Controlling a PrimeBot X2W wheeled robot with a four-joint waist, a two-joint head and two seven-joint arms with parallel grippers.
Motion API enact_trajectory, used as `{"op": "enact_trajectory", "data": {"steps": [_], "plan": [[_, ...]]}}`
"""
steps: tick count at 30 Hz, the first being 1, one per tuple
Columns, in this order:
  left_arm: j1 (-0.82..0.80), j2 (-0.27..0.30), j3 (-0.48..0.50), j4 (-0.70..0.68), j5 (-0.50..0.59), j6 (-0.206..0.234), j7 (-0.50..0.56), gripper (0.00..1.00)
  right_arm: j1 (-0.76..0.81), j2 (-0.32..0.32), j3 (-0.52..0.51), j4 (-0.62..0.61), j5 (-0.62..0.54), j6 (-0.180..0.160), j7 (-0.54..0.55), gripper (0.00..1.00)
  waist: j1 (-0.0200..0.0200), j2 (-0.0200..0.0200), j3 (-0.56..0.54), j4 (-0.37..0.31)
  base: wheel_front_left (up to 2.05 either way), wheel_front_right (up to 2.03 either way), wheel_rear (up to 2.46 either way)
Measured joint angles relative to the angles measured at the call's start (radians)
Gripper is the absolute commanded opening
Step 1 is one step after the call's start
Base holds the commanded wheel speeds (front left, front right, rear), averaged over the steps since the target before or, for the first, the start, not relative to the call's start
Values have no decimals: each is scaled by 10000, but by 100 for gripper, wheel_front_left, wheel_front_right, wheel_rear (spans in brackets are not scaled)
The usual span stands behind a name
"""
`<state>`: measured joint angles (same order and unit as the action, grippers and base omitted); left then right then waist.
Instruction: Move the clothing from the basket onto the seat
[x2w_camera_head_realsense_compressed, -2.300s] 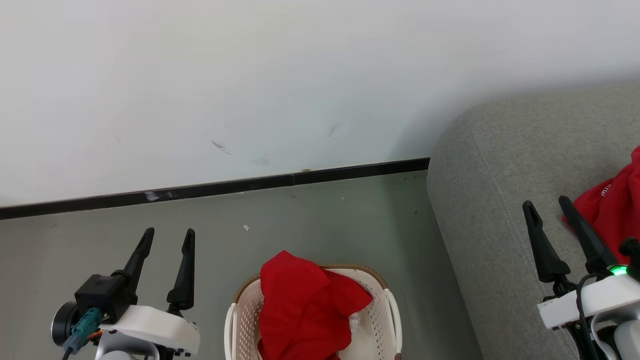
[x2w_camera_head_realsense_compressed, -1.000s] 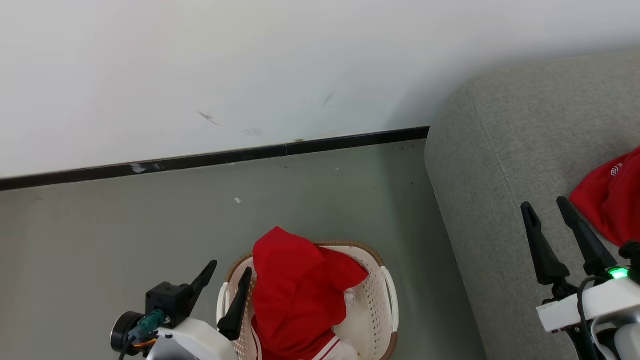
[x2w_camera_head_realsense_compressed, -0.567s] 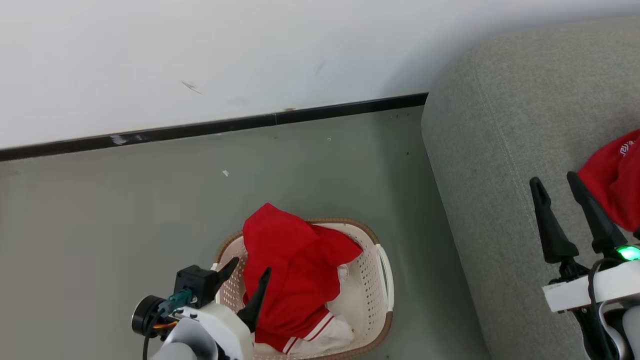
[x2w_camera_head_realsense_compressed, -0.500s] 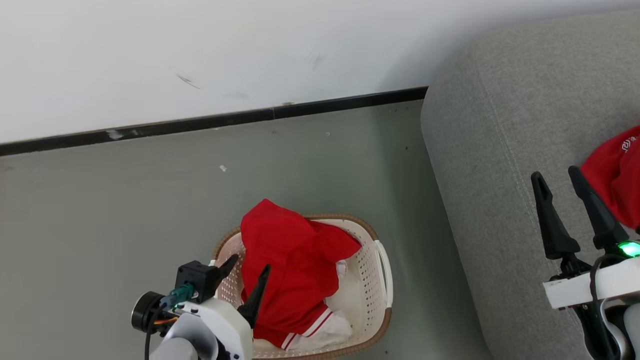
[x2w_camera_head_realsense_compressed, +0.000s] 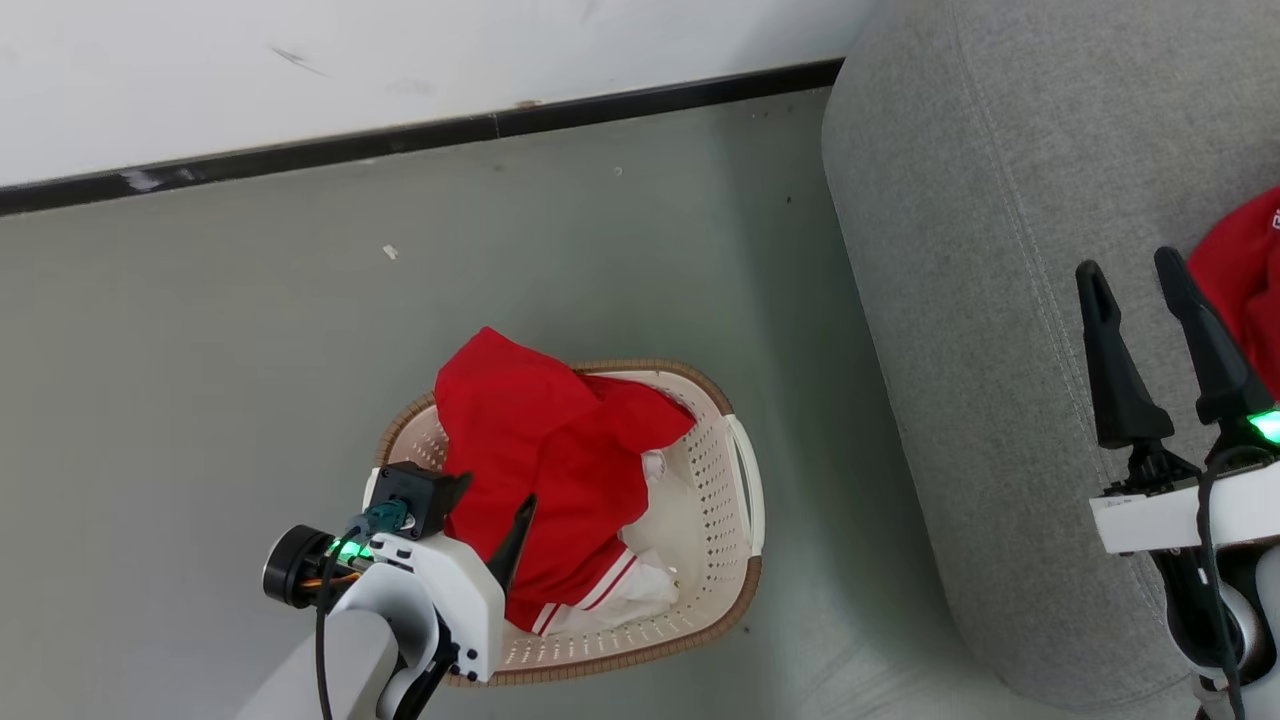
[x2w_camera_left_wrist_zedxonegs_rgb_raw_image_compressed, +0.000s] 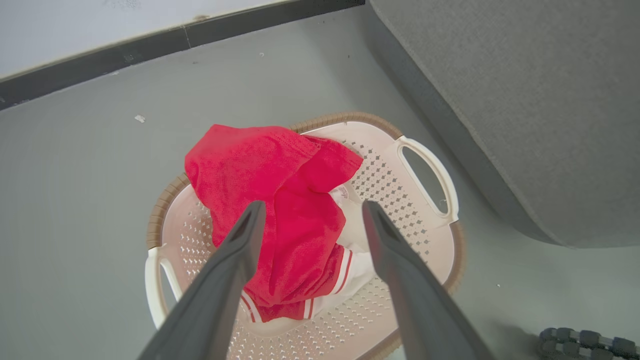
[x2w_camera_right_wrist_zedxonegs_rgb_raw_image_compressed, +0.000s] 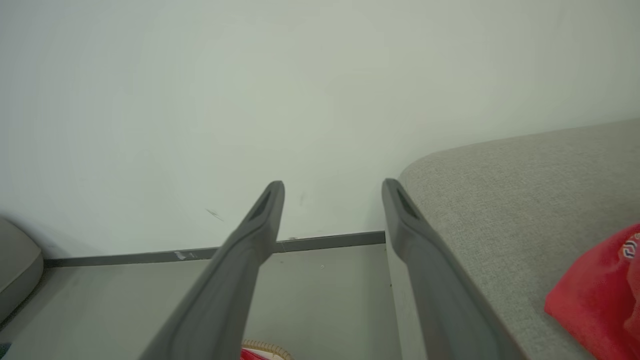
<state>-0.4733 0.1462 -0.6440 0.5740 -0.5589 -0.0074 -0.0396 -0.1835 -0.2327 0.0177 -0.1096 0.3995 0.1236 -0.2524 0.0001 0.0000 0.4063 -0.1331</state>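
Swinging in from the floor (x2w_camera_head_realsense_compressed: 200, 350) on the basket's left, the left gripper (x2w_camera_head_realsense_compressed: 495, 490) is now hanging over the near-left rim of the basket (x2w_camera_head_realsense_compressed: 748, 480), and the head camera is looking further down than before. Its two dark fingers are standing wide apart and gripping nothing. In the left wrist view they are framing the clothing (x2w_camera_left_wrist_zedxonegs_rgb_raw_image_compressed: 260, 165) from above, though whether the tips are touching the fabric cannot be told. The clothing is lying heaped inside the basket — bright red with white stripe trim showing at its near end — and its upper fold is spilling over the basket's far-left rim. The basket is sitting on the floor, with the seat (x2w_camera_head_realsense_compressed: 960, 250) rising just beside it on its right. The right gripper (x2w_camera_head_realsense_compressed: 1130, 262) is hovering well to the right of the basket, over the seat, its fingers likewise spread and empty. A second red garment (x2w_camera_head_realsense_compressed: 1240, 260) is lying on the seat, further right of the basket, close beside that gripper.
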Motion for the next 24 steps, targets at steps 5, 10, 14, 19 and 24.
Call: {"op": "enact_trajectory", "data": {"steps": [5,10,14,19,24], "plan": [[-375,-59,-138,694,96,-65,301,100,-334,31,-10,-157,2,0,0,100,0,0,502,-198,0,0,0],[-830,-148,-188,1289,155,-134,416,100,-616,119,-15,-286,2,0,0,100,0,1,990,-416,0,0,0],[-1152,-176,-217,1756,268,-144,577,100,-888,176,-12,-426,25,0,-2,100,0,0,1370,-597,0,0,0],[-1423,-209,-265,2313,330,-232,755,100,-1142,322,13,-493,25,0,-29,100,0,0,1839,-833,0,0,0],[-1765,-190,-299,2685,391,-236,867,100,-1389,426,67,-581,25,0,-29,100,0,0,2202,-1028,0,0,0]]}}
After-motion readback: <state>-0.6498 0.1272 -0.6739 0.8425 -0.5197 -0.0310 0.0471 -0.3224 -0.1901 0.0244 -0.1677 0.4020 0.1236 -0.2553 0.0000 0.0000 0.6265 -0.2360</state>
